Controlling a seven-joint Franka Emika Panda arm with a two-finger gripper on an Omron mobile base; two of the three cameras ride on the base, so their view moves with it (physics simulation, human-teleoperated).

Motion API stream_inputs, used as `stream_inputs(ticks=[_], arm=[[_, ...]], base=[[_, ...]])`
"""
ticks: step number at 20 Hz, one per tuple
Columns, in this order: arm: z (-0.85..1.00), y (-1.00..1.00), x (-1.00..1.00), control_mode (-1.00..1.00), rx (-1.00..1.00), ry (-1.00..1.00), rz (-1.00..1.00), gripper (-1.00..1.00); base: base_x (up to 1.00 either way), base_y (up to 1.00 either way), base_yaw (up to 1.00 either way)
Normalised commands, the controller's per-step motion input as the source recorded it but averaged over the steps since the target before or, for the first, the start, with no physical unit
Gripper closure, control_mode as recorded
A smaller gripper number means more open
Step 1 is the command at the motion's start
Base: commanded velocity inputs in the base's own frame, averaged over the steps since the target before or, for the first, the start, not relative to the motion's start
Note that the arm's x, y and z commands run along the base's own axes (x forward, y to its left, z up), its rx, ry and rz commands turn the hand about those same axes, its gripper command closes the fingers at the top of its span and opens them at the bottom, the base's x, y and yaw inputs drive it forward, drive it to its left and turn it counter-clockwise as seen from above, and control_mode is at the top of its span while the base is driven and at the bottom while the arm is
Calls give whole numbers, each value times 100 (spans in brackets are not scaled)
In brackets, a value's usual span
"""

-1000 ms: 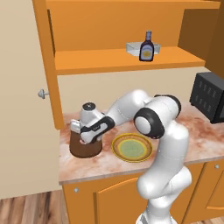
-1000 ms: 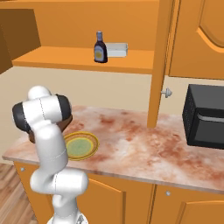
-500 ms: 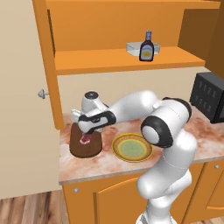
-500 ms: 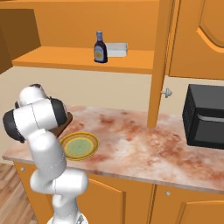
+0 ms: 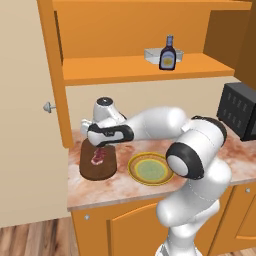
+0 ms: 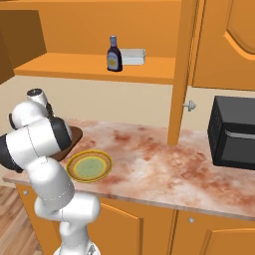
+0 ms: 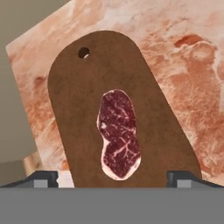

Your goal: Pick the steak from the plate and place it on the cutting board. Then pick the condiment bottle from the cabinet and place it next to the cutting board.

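Note:
The steak (image 5: 98,156) (image 7: 119,133) lies flat on the dark cutting board (image 5: 95,171) (image 7: 87,87), at the left end of the counter. My gripper (image 5: 101,146) (image 7: 113,178) hovers just above it, open, with nothing between its fingers. To the right of the board sits the plate (image 5: 131,167) (image 6: 108,164), with nothing on it. The condiment bottle (image 5: 168,54) (image 6: 114,55) stands upright on the shelf of the orange cabinet (image 5: 125,70), well above and to the right of my hand. In the right base view my own arm hides most of the board (image 6: 73,137).
A clear tray (image 5: 152,53) (image 6: 132,56) sits on the shelf right behind the bottle. The open orange cabinet door (image 5: 25,110), with its knob (image 5: 48,106), stands left of the board. A black microwave (image 5: 240,110) (image 6: 233,132) stands at the counter's right end.
My gripper has opened, let go of the steak on the cutting board and risen a little above it. The base has not moved.

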Motion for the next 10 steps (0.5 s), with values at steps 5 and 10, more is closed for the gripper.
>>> stream_inputs(ticks=[5, 10], arm=[[-24, -13, -23, -100, 2, 0, 1, -100], [3, -36, -35, -100, 6, 0, 0, -100]], base=[[0, 0, 0], [0, 0, 0]])
